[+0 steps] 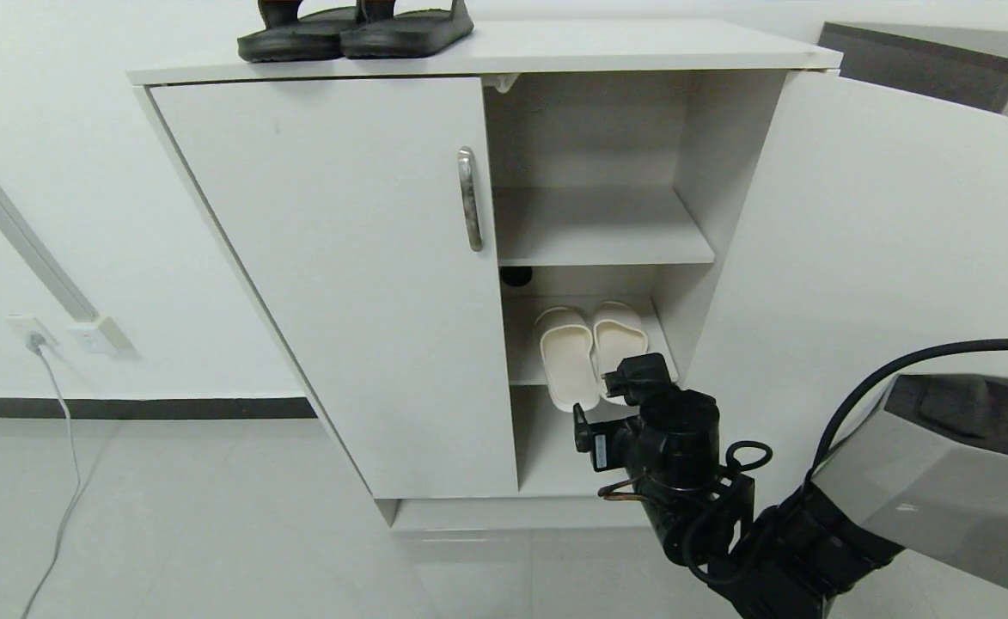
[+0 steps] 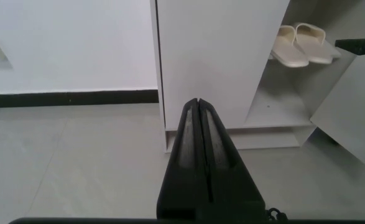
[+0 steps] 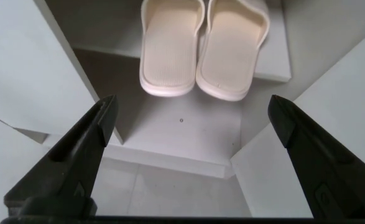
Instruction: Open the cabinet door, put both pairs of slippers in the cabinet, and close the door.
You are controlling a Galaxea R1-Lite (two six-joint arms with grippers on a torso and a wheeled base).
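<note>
The white cabinet is standing with its right door swung open and its left door shut; the cream slippers are lying side by side on the lower shelf; the black slippers are sitting on the cabinet top; the right gripper is hovering just before the cream pair, fingers spread wide; the left gripper is hanging low over the floor, fingers pressed together.

Two pairs of slippers are counted: one black pair and one cream pair. One cabinet is seen, with two doors: left door, right door.
</note>
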